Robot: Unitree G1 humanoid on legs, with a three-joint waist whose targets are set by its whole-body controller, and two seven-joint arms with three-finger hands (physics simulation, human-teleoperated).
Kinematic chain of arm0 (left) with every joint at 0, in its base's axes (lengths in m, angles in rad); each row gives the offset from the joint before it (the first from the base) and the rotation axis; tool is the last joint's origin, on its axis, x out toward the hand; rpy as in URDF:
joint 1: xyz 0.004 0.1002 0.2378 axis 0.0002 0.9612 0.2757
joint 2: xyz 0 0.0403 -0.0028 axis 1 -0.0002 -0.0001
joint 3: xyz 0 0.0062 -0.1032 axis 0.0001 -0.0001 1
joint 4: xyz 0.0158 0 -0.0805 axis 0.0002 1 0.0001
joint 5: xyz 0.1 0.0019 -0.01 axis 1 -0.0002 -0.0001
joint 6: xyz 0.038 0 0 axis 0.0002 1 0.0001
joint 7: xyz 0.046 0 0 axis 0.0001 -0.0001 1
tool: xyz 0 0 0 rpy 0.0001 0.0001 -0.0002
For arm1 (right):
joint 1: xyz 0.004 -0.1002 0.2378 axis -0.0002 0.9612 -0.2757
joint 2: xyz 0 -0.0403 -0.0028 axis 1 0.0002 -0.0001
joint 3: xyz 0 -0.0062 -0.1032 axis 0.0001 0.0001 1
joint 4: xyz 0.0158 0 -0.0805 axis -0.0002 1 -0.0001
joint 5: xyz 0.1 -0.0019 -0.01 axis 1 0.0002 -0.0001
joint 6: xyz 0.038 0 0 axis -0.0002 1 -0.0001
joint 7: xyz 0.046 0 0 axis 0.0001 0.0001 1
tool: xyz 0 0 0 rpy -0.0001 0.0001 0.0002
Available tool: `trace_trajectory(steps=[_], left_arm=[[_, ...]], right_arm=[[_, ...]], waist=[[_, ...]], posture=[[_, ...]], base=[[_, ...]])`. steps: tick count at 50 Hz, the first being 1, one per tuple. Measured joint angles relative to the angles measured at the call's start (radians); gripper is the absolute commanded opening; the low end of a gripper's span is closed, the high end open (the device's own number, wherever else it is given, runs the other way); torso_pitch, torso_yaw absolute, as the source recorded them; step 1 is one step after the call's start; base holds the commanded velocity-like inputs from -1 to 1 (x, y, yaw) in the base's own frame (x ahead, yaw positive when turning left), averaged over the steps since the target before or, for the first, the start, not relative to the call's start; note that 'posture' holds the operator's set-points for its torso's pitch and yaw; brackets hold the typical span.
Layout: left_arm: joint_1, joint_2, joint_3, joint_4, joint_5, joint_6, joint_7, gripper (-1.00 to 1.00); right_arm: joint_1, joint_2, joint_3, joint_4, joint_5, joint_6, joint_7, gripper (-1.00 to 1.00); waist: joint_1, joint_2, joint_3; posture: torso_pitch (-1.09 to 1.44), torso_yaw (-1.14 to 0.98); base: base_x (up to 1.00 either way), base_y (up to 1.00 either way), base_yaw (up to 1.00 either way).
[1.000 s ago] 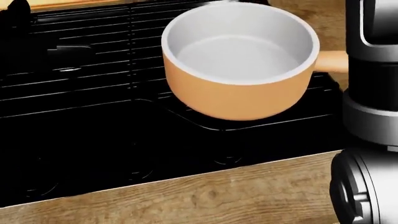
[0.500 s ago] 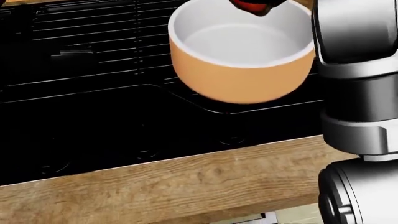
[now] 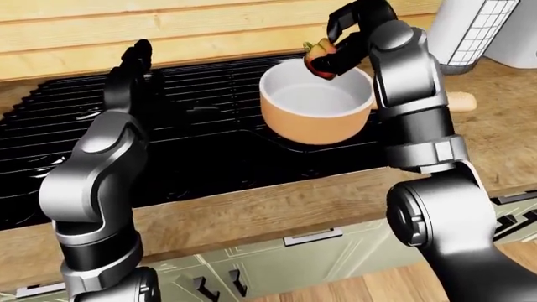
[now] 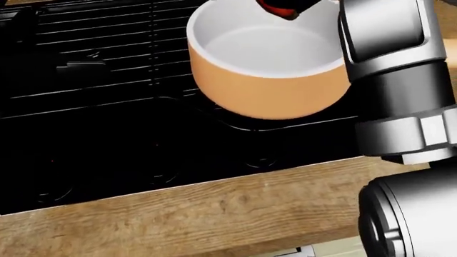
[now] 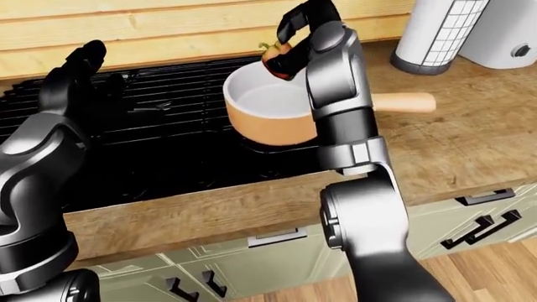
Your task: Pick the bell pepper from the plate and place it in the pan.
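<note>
My right hand [image 3: 340, 44] is shut on the red bell pepper [image 3: 320, 60], green stem up, and holds it over the far rim of the orange pan [image 3: 317, 107]. The pan has a white inside and a wooden handle [image 5: 405, 101] pointing right; it stands on the black stove [image 3: 193, 138]. In the head view the pepper [image 4: 280, 7] shows only at the top edge, above the pan [image 4: 268, 69]. My left hand [image 3: 138, 60] is raised over the stove's left part, fingers spread, holding nothing. The plate is out of view.
A wooden counter edge [image 3: 252, 204] runs below the stove, with green cabinet drawers [image 5: 277, 261] under it. A white cylindrical appliance [image 5: 440, 31] stands at the upper right on the counter. A wood-plank wall [image 3: 184, 25] is behind the stove.
My right arm has swung in from the right, bringing the pepper over the pan's far rim. The camera has shifted slightly, so the pan sits higher in the head view.
</note>
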Motion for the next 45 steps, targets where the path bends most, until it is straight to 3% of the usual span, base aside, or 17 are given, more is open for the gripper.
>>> trace_trajectory(steps=[5,9,11,13,15,17,20,22,27,31,37,45], left_arm=[[0.002,-0.001,-0.003,0.005,0.000,-0.001,0.001,1.00],[0.012,0.000,-0.001,0.011,0.000,0.007,0.001,1.00],[0.009,0.004,0.008,0.003,0.003,0.010,0.005,1.00],[-0.009,0.013,0.017,-0.015,0.005,0.003,0.008,1.00],[-0.026,0.015,0.018,-0.030,0.006,-0.019,0.008,1.00],[-0.006,-0.004,0.001,-0.026,0.002,-0.025,0.005,1.00],[0.018,-0.016,-0.036,0.026,-0.013,0.011,-0.007,1.00],[0.017,-0.013,-0.029,0.028,-0.013,0.018,-0.009,1.00],[-0.019,-0.008,0.005,0.000,0.003,-0.021,0.001,1.00],[-0.010,-0.002,0.003,0.003,0.006,-0.005,0.005,1.00],[0.014,-0.009,-0.005,0.005,0.002,-0.006,0.002,1.00],[0.005,-0.006,-0.007,0.002,0.002,-0.013,0.001,1.00]], right_arm=[[-0.009,-0.002,-0.007,-0.026,0.016,0.005,-0.016,-1.00],[0.006,0.006,0.007,-0.011,0.030,0.012,-0.015,-1.00],[0.002,0.007,0.013,-0.017,0.036,0.012,-0.011,-1.00],[-0.019,0.002,0.011,-0.040,0.038,0.005,-0.012,-1.00],[-0.035,-0.009,0.002,-0.069,0.035,-0.013,-0.021,-1.00],[-0.018,-0.016,-0.005,-0.068,0.031,-0.023,-0.028,-1.00],[0.025,-0.019,-0.009,-0.005,0.025,0.017,-0.026,-1.00],[0.032,-0.017,-0.006,0.005,0.024,0.040,-0.022,-1.00],[-0.012,-0.015,-0.003,-0.050,0.024,0.008,-0.027,-1.00],[-0.006,0.003,0.016,-0.039,0.039,-0.004,-0.015,-1.00],[0.022,-0.008,0.000,-0.025,0.031,0.021,-0.021,-1.00],[-0.006,-0.015,-0.002,-0.062,0.028,0.010,-0.028,-1.00]], waist=[[0.000,-0.003,-0.002],[0.010,-0.009,0.029],[0.018,-0.001,0.009],[0.021,-0.011,-0.008],[0.020,-0.042,-0.008],[0.003,-0.027,0.005],[-0.012,-0.024,0.021],[-0.013,-0.005,0.021],[-0.011,0.047,-0.004],[0.000,0.036,-0.006],[-0.001,0.022,-0.002],[-0.010,0.019,-0.003]], posture=[[0.00,0.00],[0.00,0.00],[0.00,0.00],[0.00,0.00],[0.00,0.00],[0.00,0.00],[0.00,0.00],[0.00,0.00],[0.00,0.00],[0.00,0.00],[0.00,0.00],[0.00,0.00]], base=[[0.06,0.00,0.00],[0.71,-0.27,0.00],[0.45,-0.10,0.00],[0.00,0.00,0.00],[0.00,0.00,0.00],[0.19,-0.01,0.00],[0.48,-0.04,0.00],[0.39,0.00,0.00],[0.00,0.00,0.00],[0.00,0.00,0.00],[0.07,0.00,0.00],[0.00,0.00,0.00]])
